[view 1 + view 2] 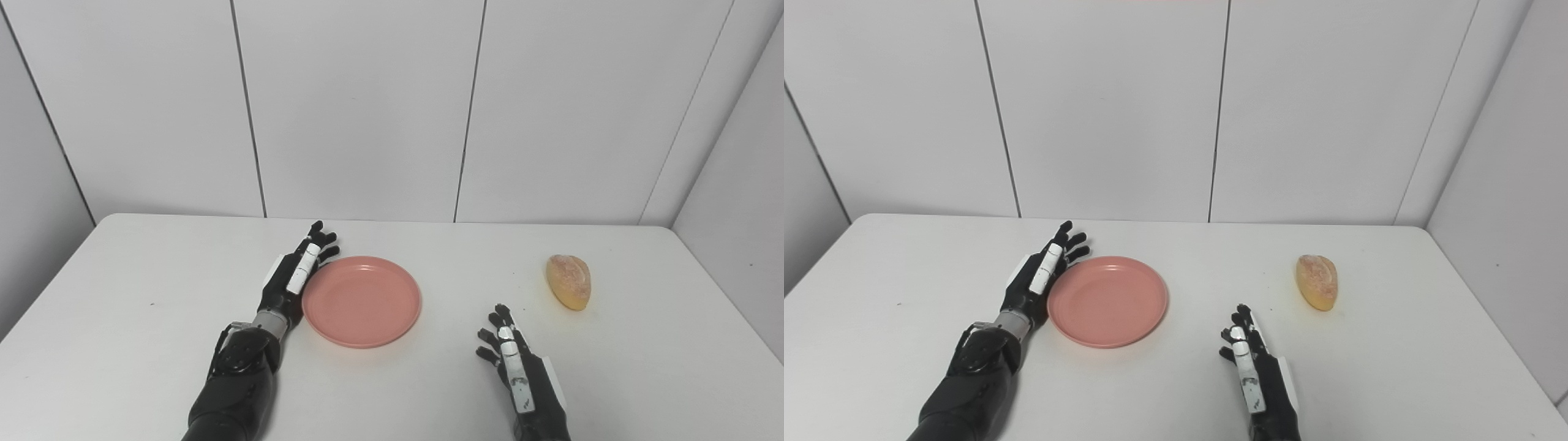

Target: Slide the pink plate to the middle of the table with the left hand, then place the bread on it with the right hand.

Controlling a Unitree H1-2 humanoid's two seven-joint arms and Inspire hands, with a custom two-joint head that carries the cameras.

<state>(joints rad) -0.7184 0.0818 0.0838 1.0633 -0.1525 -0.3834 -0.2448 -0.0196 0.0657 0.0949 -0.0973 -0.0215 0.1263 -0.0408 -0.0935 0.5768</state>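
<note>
The round pink plate (361, 301) lies flat near the middle of the white table (122, 288), with nothing on it. My left hand (297, 274) rests open on edge against the plate's left rim, fingers stretched toward the back wall. A golden bread roll (569, 281) lies on the table at the right, well apart from the plate. My right hand (511, 358) is open near the front edge, fingers pointing away, to the lower left of the bread and not touching it.
White wall panels (361, 104) close off the back of the table, and a side wall (735, 202) stands along the right edge. Bare tabletop lies between plate and bread and across the left side.
</note>
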